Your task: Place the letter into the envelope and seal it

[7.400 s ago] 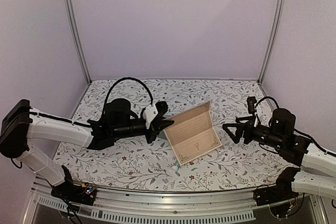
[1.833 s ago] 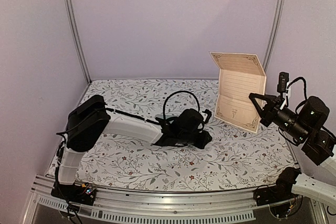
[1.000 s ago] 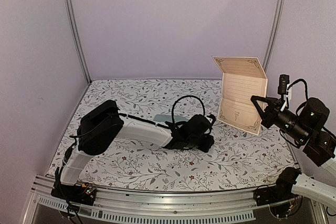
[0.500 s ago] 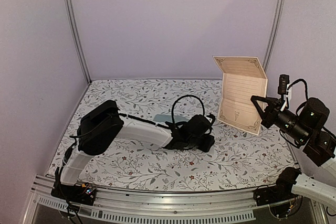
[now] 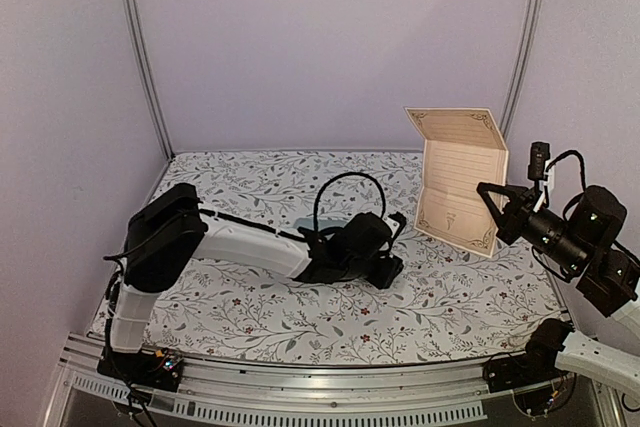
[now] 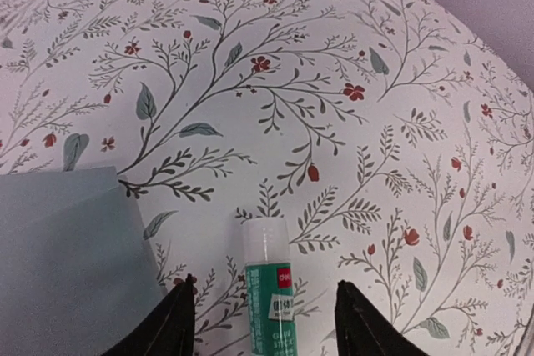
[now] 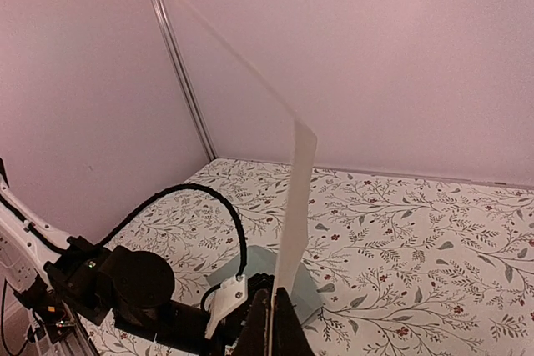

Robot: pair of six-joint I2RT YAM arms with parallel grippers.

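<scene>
Tan letter [image 5: 458, 177] is clamped in my right gripper [image 5: 488, 212], up off the bench [image 5: 250, 317]. Envelope [image 6: 67, 264] lies flat beside my left gripper [image 6: 264, 289], jaws apart astride the glue stick [image 6: 272, 310]. Insertion pending: envelope needs holding open first.

A small glue stick with a green label and a clear whitish cap [image 6: 269, 285] lies flat on the white tabletop printed with grey-green leaf sprigs and small red flowers [image 5: 250, 317]. The overhead view hides the stick. Plain lilac walls [image 5: 330, 37] enclose the tabletop's far and side edges, with aluminium posts [image 5: 140, 57] at both far corners. A slotted aluminium rail [image 5: 300, 399] runs along the near edge.
</scene>
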